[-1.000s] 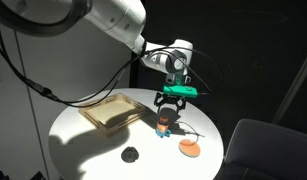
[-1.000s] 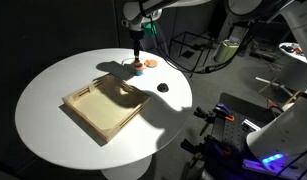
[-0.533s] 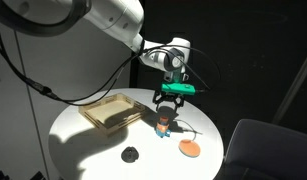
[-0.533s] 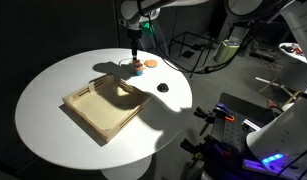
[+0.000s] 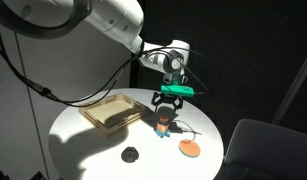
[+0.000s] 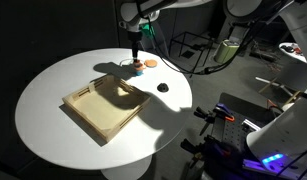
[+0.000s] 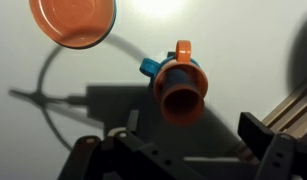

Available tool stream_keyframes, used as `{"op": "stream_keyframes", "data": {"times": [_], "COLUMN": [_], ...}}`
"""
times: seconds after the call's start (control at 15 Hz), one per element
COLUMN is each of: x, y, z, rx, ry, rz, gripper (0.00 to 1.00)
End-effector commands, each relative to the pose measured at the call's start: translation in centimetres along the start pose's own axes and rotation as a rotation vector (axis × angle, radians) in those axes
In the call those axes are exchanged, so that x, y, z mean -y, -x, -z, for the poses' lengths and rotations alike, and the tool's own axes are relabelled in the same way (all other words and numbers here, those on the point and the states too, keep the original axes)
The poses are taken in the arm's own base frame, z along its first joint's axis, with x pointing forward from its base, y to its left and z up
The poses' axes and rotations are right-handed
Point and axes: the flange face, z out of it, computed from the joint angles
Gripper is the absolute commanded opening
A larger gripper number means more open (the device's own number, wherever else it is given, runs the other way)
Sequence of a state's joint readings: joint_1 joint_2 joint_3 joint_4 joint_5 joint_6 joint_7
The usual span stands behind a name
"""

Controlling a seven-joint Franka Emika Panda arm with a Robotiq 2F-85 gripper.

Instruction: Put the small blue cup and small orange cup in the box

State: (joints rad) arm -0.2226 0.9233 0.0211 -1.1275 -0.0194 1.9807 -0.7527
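Observation:
The small orange cup (image 7: 181, 93) stands stacked in the small blue cup, which stands on the white table beneath it. In both exterior views the pair shows as one small lump (image 5: 165, 126) (image 6: 136, 67). My gripper (image 7: 192, 126) is open and empty, hanging just above the cups with its jaws spread wider than the orange cup (image 5: 168, 104) (image 6: 137, 48). The box (image 5: 111, 110) (image 6: 106, 105), a shallow tan wooden tray, lies a short way from the cups; its corner shows in the wrist view (image 7: 296, 100).
A flat orange disc (image 5: 190, 147) (image 6: 149, 63) (image 7: 73, 20) lies close beside the cups. A small black lump (image 5: 130, 154) (image 6: 163, 87) sits further off on the round white table (image 6: 53, 90). Cables and equipment stand beyond the table's edge.

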Motion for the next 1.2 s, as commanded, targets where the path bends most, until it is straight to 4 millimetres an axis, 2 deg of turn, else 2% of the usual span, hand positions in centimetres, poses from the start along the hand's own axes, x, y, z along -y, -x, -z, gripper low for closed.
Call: {"op": "stream_keyframes", "data": {"times": [0.0,0.67,0.73,0.8,0.87,1.13], "x": [-0.5,-0.4,-0.5,-0.5,-0.5,-0.6], "y": [0.3,0.9,1.0,1.0,1.0,1.0], "z": [-0.2,-2.1,-2.1,-2.2,-2.1,-1.9], "rx": [0.022,0.055,0.057,0.058,0.057,0.055], "ry": [-0.002,-0.021,-0.021,-0.021,-0.021,-0.019], "rz": [0.018,0.016,0.016,0.016,0.016,0.017], "gripper": [1.0,1.0,0.75,0.73,0.66,0.32]}}
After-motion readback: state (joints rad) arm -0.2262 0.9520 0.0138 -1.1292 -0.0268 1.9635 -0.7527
